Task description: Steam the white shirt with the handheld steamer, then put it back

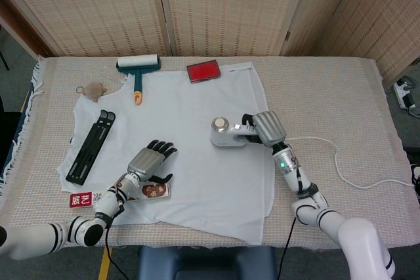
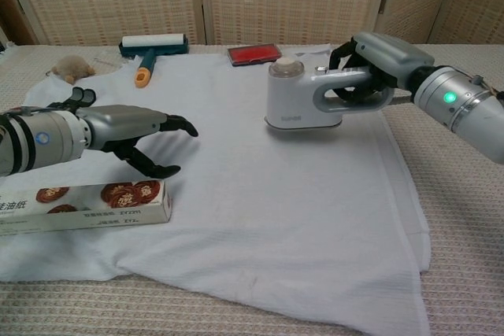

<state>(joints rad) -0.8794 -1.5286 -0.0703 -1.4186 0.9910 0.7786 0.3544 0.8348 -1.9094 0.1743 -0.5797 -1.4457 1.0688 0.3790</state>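
The white shirt (image 1: 190, 136) (image 2: 276, 194) lies flat across the table. My right hand (image 1: 268, 128) (image 2: 378, 64) grips the handle of the white handheld steamer (image 1: 226, 134) (image 2: 303, 101), which sits low over the shirt's right-middle part, its head pointing left. A white cord (image 1: 348, 172) trails off to the right. My left hand (image 1: 149, 160) (image 2: 126, 133) hovers over the shirt's lower left, fingers spread and slightly curled, holding nothing.
A printed box (image 1: 147, 191) (image 2: 87, 204) lies just under my left hand. A black folding rack (image 1: 92, 147) sits on the shirt's left edge. A lint roller (image 1: 138, 67) (image 2: 151, 46), a red case (image 1: 203, 71) (image 2: 253, 54) and a small plush (image 1: 93, 90) (image 2: 71, 68) sit along the far side.
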